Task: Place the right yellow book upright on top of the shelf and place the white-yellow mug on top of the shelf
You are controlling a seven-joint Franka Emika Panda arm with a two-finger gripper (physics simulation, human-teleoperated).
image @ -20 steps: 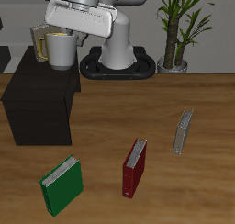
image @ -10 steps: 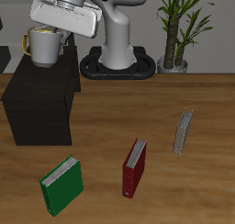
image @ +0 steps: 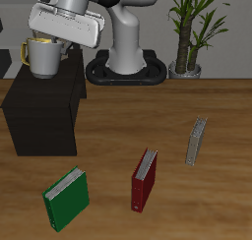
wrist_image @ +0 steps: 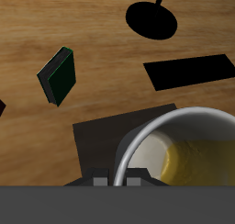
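Table (image: 197,200) lies well below the pincer. Shelf (image: 44,111) sits directly under the pincer (image: 47,39). Potted plant (image: 192,28) stands far off at the back. White-yellow mug (image: 41,57) hangs clamped in the pincer above the shelf top. Green book (image: 66,198), dark red book (image: 145,178) and tan-grey book (image: 197,142) lie well apart from the pincer, nearer the front edge.

The gripper (image: 45,37) fingers are closed on the white-yellow mug's (image: 43,57) rim. In the wrist view the mug (wrist_image: 188,150) is cut off at 4 o'clock. No tan-grey book shows on the shelf (image: 39,111).
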